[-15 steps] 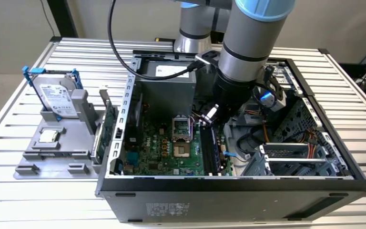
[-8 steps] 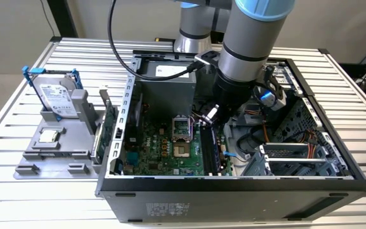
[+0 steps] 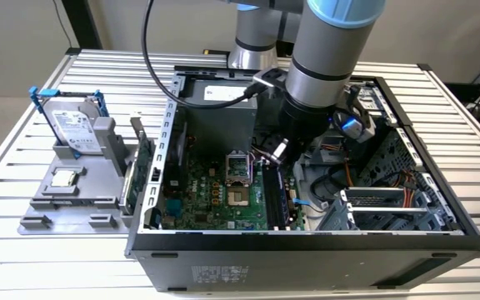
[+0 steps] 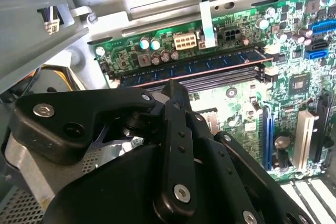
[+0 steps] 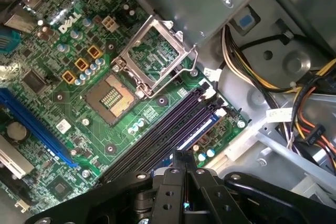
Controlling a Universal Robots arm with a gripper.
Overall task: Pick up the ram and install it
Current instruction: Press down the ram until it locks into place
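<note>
**Hovering over the memory slots, ram seated in one slot**

Gripper (image 3: 275, 152) sits inside the open PC case (image 3: 307, 240), low over the motherboard (image 3: 215, 200), just above the memory slots (image 5: 168, 124). Ram (image 4: 194, 67) lies along one of the slots in the second wrist view, dark chips in a row, flat against the neighbouring empty slots. Fingers look drawn together w/ nothing between them, tip close above the ram; can't tell if touching. CPU socket (image 5: 113, 98) open, beside the slots. Outside the case, on the exterior view's left: hard drive (image 3: 75, 128) w/ blue rails, upright in the grey holder (image 3: 65, 215).
</note>
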